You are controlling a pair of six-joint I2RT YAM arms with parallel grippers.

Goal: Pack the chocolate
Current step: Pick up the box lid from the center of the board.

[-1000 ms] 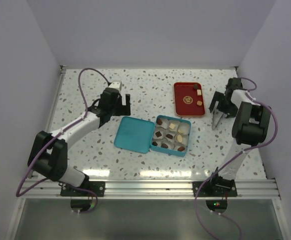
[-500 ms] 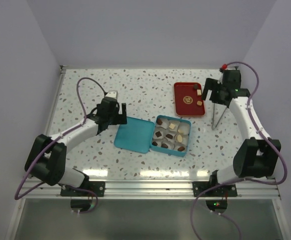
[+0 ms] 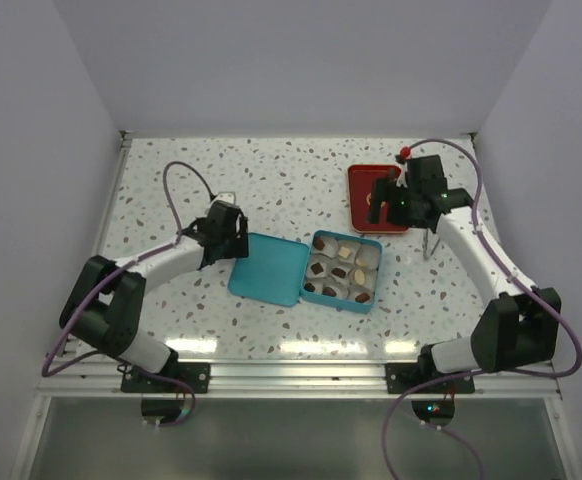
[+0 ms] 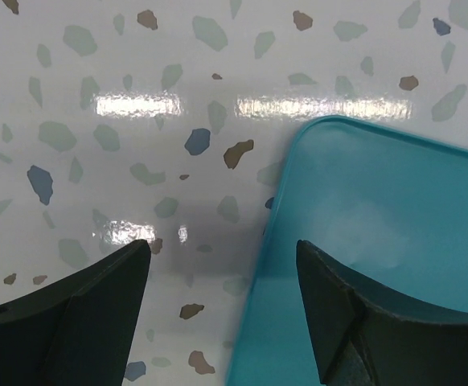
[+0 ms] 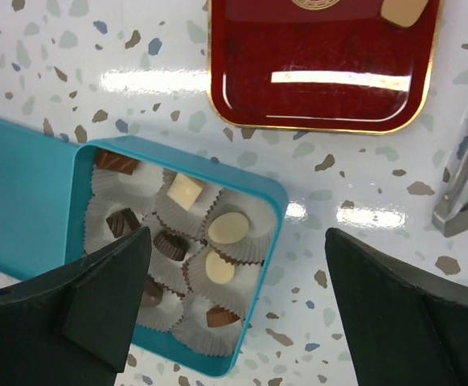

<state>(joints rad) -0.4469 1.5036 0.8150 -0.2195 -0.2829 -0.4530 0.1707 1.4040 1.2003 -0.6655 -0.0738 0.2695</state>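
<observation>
Left fingers (image 4: 81, 322): wide, empty, straddling the edge of the flat teal lid (image 4: 395, 241). Small brown and cream chocolate pieces (image 5: 227, 227): sit in paper cups (image 5: 254, 251) of the teal box (image 5: 218, 366), one cream piece (image 5: 403, 10) on the glossy red tray (image 5: 322, 88); likely light, fragile, so pinch the sides gently. Right fingers (image 5: 411, 314): wide, empty.

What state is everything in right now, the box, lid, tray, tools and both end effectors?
Teal box: open, chocolates sitting in paper cups.
Teal lid: off, flat beside the box.
Red tray: one light piece visible on it.
Tongs: lying loose on the table.
Left end effector: open, astride the lid's edge.
Right end effector: open, empty.
</observation>
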